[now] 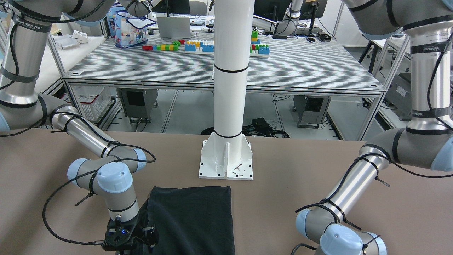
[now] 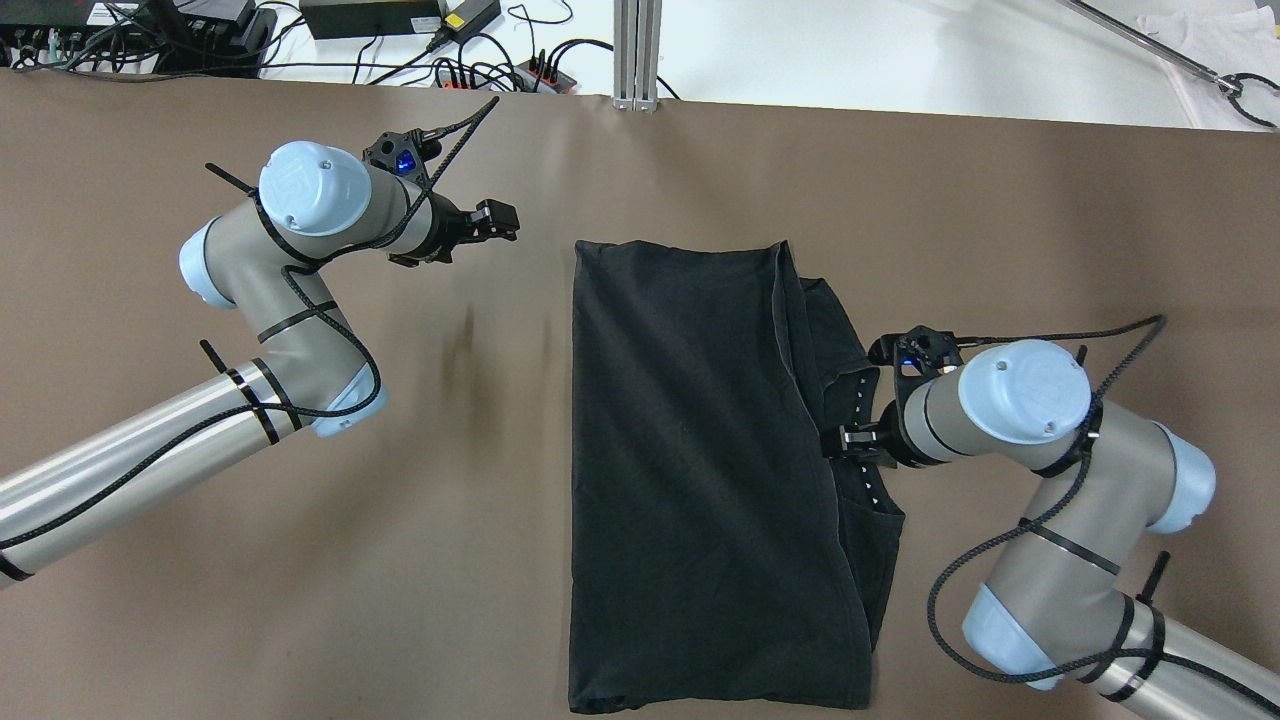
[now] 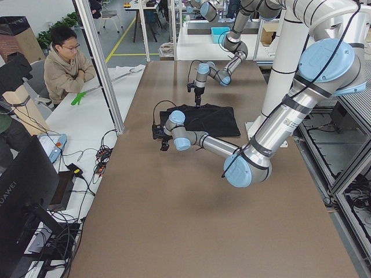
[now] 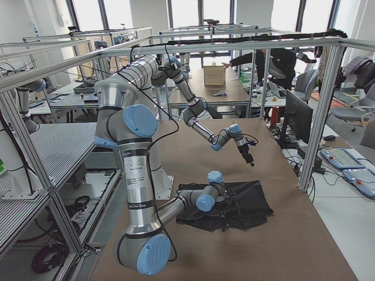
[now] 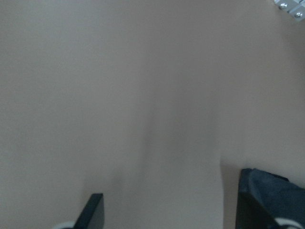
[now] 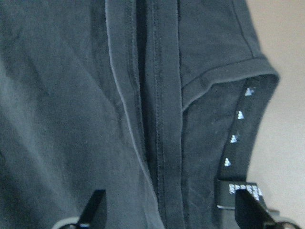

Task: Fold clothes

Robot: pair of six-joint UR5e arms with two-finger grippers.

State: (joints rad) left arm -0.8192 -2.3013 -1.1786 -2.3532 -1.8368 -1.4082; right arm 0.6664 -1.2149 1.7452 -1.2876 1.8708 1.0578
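Observation:
The clothes (image 2: 700,450) are one black garment lying flat mid-table, with a long fold along its right side and stitched hems showing (image 6: 157,119). My right gripper (image 2: 838,442) hovers open over that right edge; in the right wrist view its fingers (image 6: 95,212) stand apart above the hems with nothing pinched. Over bare table to the left of the garment's far corner, my left gripper (image 2: 505,222) is open and empty (image 5: 169,207). A dark corner of fabric (image 5: 279,193) shows at that view's lower right.
The white pillar's base plate (image 1: 226,166) stands on the table on the near side of the garment. An aluminium post (image 2: 637,50) and power strips with cables (image 2: 400,15) line the far edge. A person (image 3: 66,63) sits beyond it. Brown tabletop (image 2: 450,500) lies either side.

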